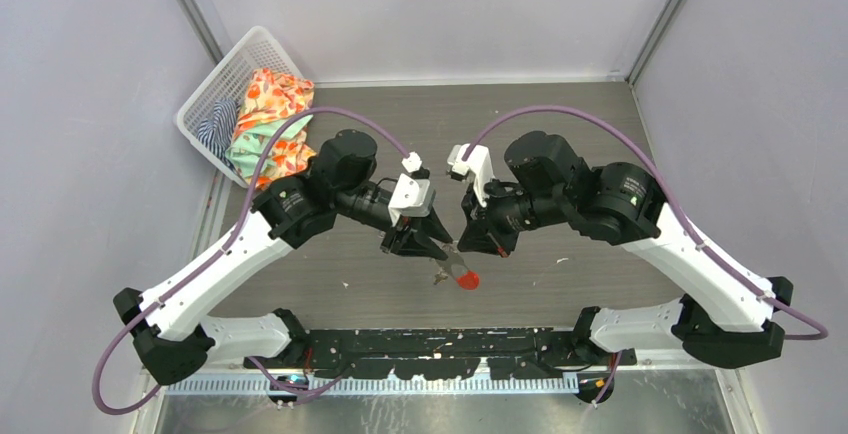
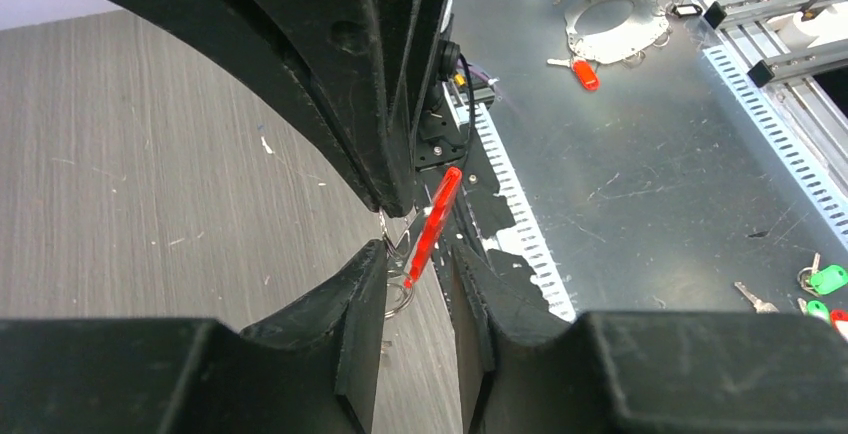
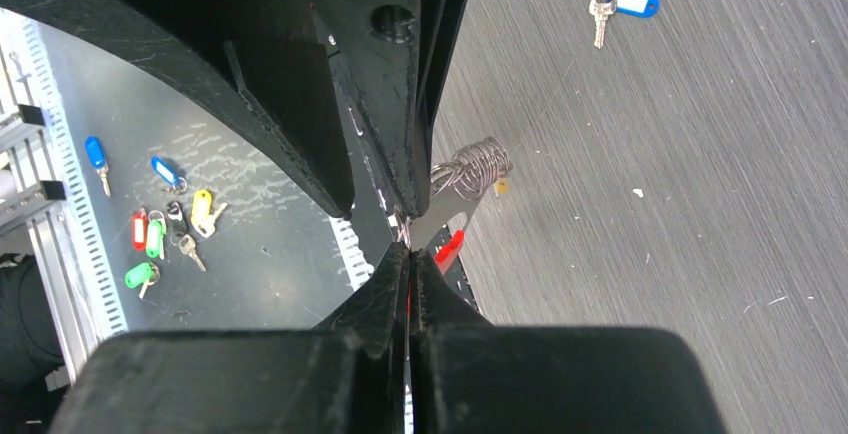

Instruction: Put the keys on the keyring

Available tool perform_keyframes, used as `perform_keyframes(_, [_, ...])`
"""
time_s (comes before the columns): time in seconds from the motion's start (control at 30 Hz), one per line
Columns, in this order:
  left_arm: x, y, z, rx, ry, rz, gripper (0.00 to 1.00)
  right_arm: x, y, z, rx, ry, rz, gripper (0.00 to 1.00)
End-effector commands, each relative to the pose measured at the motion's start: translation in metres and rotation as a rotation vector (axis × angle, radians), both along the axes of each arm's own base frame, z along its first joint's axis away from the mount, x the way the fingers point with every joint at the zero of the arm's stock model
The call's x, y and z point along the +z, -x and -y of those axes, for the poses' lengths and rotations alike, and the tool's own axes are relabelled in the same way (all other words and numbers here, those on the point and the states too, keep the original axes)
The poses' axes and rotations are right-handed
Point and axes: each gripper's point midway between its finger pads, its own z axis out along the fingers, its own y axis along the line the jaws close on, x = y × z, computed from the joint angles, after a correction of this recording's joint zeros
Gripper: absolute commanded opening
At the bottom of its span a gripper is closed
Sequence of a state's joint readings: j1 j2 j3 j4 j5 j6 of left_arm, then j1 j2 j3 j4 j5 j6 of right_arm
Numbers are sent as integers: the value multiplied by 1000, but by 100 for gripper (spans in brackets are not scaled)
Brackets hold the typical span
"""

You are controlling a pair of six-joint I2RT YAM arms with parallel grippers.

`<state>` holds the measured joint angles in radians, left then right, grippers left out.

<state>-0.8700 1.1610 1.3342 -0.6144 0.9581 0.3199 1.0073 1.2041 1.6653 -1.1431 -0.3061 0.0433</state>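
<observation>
Right fingers pinched shut on keyring; left fingers narrow around it, grip unclear. Best: hold keyring steady, pry coil open before fetching blue key.

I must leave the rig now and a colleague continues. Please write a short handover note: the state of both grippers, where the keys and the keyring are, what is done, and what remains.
Right gripper: shut on the keyring, between the two arms.
Left gripper: jaws apart around the keyring's metal end; no clear grip on it.
Blue key: lies loose on the table, away from both grippers.
Yellow key: only a small yellow bit shows beside the ring coil; cannot tell whether it is threaded on.
Done: the keyring is gripped.
Left: the blue key for certain, perhaps the yellow one too.
</observation>
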Motion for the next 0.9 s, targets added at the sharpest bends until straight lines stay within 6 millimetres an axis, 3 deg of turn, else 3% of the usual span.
perform_keyframes(0.0, [15, 1, 1, 2, 15, -15, 29, 17, -4, -1, -5, -19, 71, 1])
perform_keyframes(0.2, [11, -17, 10, 96, -2, -35, 14, 17, -2, -6, 11, -10, 76, 1])
perform_keyframes(0.33, [12, -18, 13, 92, 7, -37, 1, 18, -1, -9, 13, -12, 73, 1])
perform_keyframes(0.4, [9, -18, 12, 91, -2, -36, 0, 22, 1, -11, 14, -34, 68, 1])
perform_keyframes(0.53, [4, -13, 8, 39, -4, 29, 0, 41, 5, -13, 17, -146, 97, 28])
perform_keyframes(0.7, [19, 13, -2, -136, 140, 174, 0, 79, 18, 7, 16, -398, 214, 59])
perform_keyframes(0.73, [24, 15, -3, -145, 180, 207, 0, 84, 21, 12, 13, -441, 233, 63])
perform_keyframes(0.87, [46, 17, -2, -154, 298, 320, 0, 94, 33, 26, 21, -586, 281, 64])
